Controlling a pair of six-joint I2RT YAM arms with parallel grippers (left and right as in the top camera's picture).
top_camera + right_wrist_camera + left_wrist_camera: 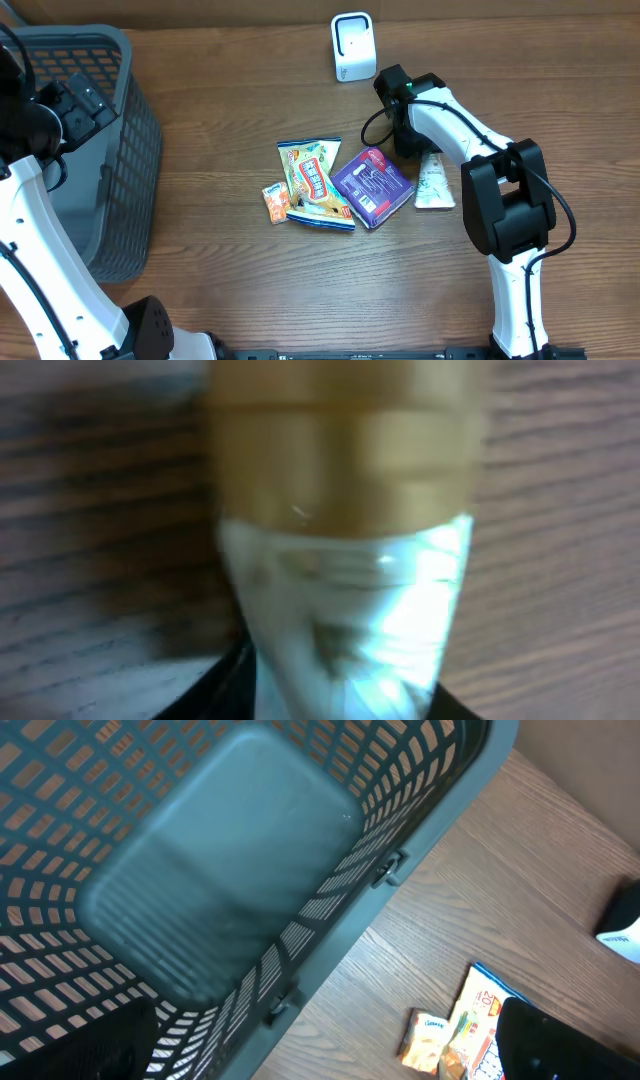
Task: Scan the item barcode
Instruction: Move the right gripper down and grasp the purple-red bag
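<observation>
Even, moderately bright light from above fills the overhead view, which is sharp; the brown wood-grain bench (pixel 230 120) carries only soft, short shadows beside the grey plastic mesh basket (pixel 130 150). The left wrist view is clear, though dimmer inside the basket. The right wrist view is badly blurred: the white tube with a gold-coloured end (pixel 340 610) sits too close, out of focus, with pale glare on its body and deep shadow at the left.

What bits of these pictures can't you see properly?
Right claw: overhead, the arm covers its tips, so open or shut is unclear.
Tube: right wrist view, too close and blurred; print unreadable.
White scanner: left wrist view, cut off by the right edge.
Packets: overhead, any barcodes are too small to find.
</observation>
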